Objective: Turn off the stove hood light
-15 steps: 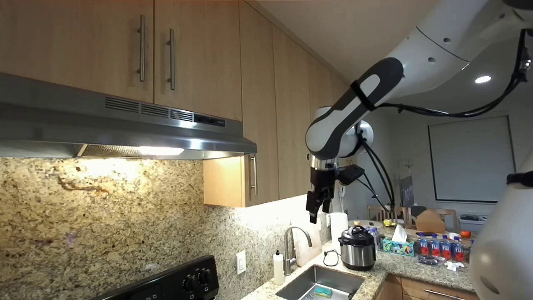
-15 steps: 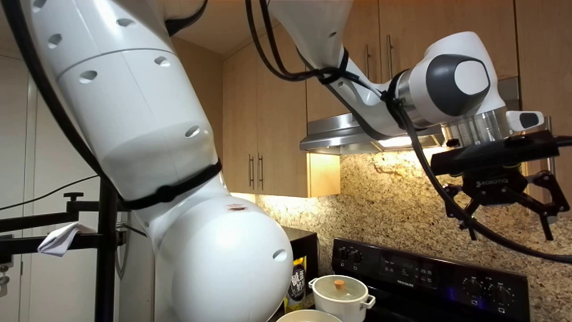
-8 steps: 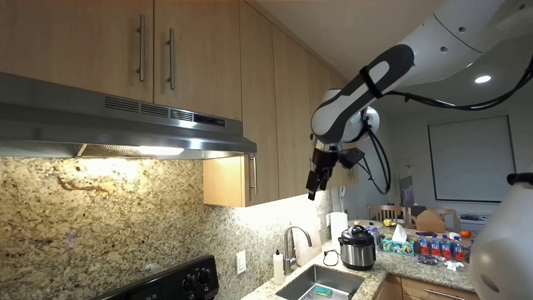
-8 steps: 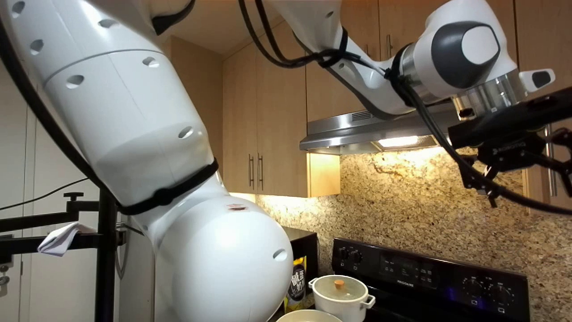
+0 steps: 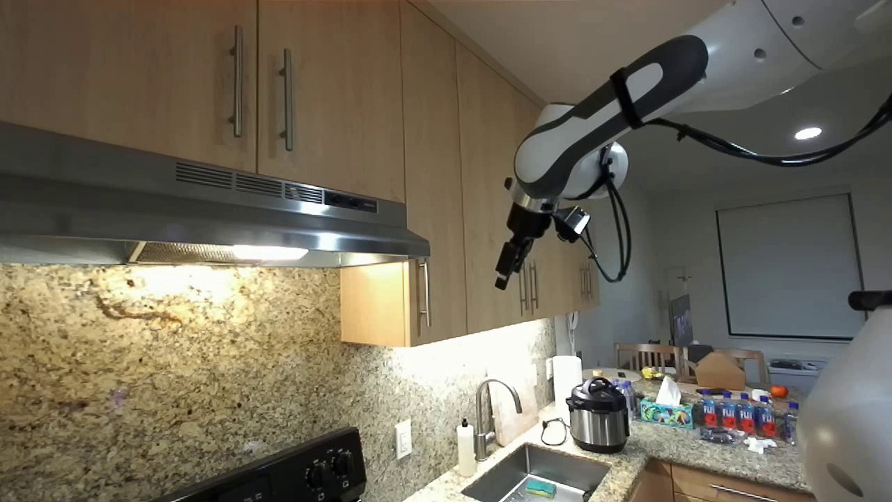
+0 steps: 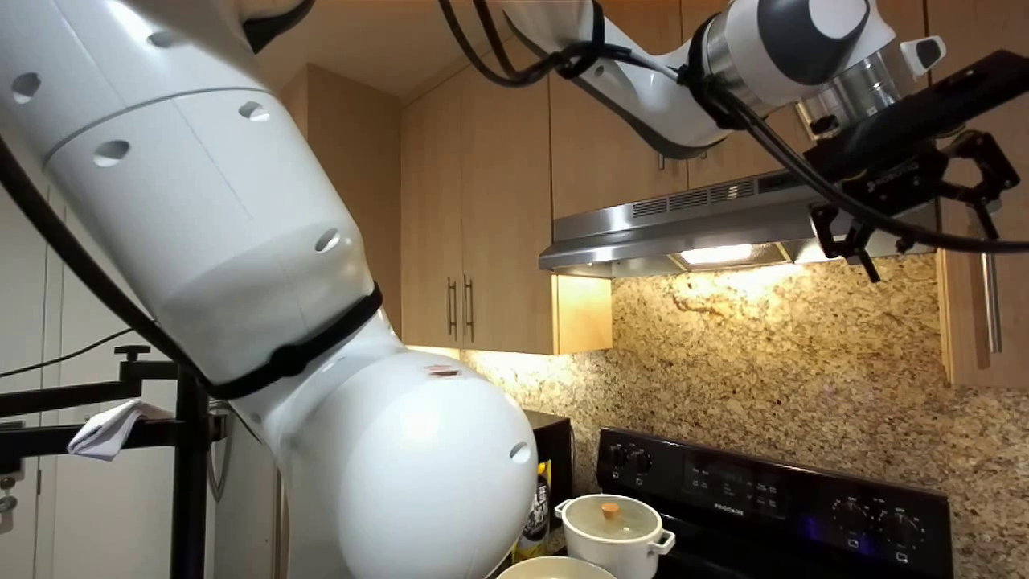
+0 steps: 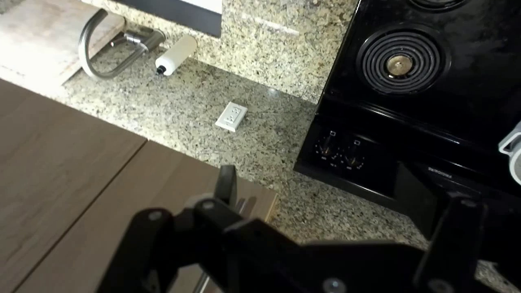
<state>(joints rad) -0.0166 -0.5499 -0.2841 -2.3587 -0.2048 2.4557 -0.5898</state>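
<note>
The steel stove hood (image 5: 209, 213) is fixed under the upper cabinets; it also shows in an exterior view (image 6: 611, 243). Its light (image 5: 270, 252) is lit and shines on the granite wall; the glow shows in both exterior views (image 6: 717, 255). A dark switch panel (image 5: 350, 202) sits at one end of the hood's front face, beside the vent slots. My gripper (image 5: 511, 268) is in the air in front of the cabinets, apart from the hood, pointing down at a slant. In the wrist view (image 7: 321, 191) its fingers are wide apart with nothing between them. The hood is out of the wrist view.
Upper cabinets (image 5: 334, 90) with bar handles (image 5: 287, 99) stand above and beside the hood. Below are the black stove (image 6: 772, 490), a white lidded pot (image 6: 612, 531), the sink (image 5: 540, 464), a faucet (image 5: 481, 418) and a pressure cooker (image 5: 598, 418). A cable (image 6: 852, 205) hangs along the arm.
My gripper has risen by a good amount and tilted, its tips swinging toward the hood side. The arm's links have lifted with it. The light stays lit and the gripper stays open.
</note>
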